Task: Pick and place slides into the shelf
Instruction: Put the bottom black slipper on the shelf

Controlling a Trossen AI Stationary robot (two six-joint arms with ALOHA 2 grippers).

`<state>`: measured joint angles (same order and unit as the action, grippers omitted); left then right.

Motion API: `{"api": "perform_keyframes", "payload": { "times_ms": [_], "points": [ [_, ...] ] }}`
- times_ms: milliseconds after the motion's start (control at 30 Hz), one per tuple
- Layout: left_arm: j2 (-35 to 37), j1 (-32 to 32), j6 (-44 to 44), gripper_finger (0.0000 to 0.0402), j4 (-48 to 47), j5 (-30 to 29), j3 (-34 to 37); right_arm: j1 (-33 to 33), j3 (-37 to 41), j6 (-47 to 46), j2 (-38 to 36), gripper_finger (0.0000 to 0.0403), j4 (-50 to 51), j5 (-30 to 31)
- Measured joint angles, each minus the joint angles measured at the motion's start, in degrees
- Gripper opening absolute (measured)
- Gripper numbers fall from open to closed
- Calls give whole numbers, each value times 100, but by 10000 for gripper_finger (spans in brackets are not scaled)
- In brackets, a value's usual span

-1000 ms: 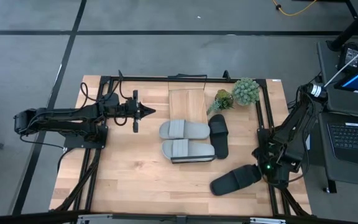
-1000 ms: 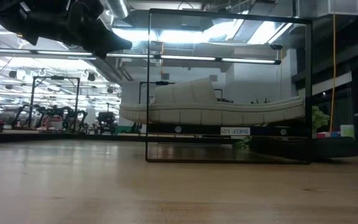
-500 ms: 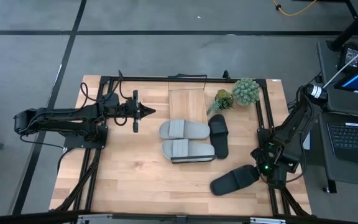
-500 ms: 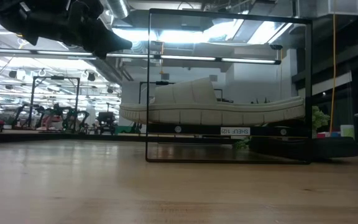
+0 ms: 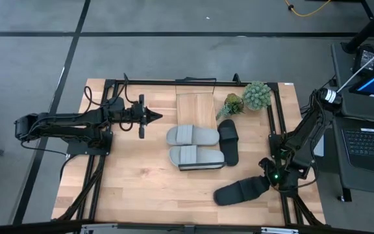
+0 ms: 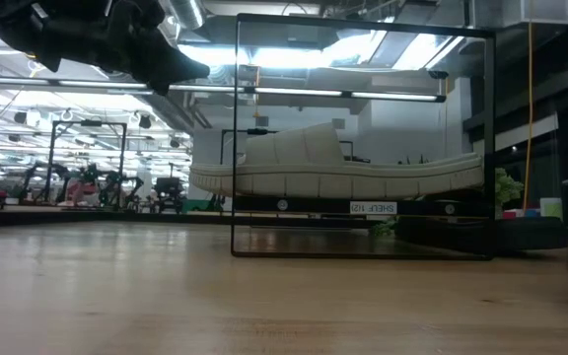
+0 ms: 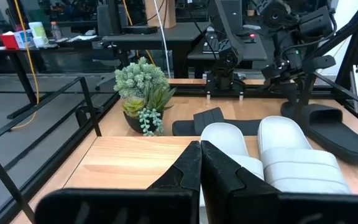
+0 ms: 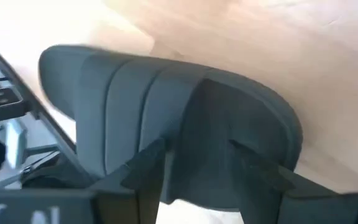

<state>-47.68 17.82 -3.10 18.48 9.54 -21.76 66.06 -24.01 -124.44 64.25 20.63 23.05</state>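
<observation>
Two grey slides are seen shelved on the shelf; a black slide is straddled by the spread right gripper, while the left gripper is kept closed, empty

Plant right of shelf; grey slides on shelf.

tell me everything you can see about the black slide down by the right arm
The black slide is an open-toe slip-on sandal of matte rubber-like material, with one broad ribbed strap across it. It lies flat on the wooden tabletop near the front right corner, angled, apart from the other three slides and from the shelf. The right gripper is at its end nearest that arm, jaws spread to either side of that end; whether they press on it cannot be told.
</observation>
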Motion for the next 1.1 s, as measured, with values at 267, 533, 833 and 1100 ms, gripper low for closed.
{"api": "perform_keyframes", "payload": {
  "times_ms": [267, 533, 833, 1100],
  "points": [
    [0, -4, 3, 0, -2, 62, 0, 2, 0, 17, -2, 170, -220, 302],
    [0, -4, 0, 0, -2, 62, 0, -22, 0, 42, 0, 170, -427, 453],
    [0, -4, 0, 0, -19, 62, 0, -22, 0, 164, 128, 170, -435, 455],
    [0, -4, 0, 0, -280, 62, 0, -22, 0, 199, 423, 170, -871, 464]
  ]
}}
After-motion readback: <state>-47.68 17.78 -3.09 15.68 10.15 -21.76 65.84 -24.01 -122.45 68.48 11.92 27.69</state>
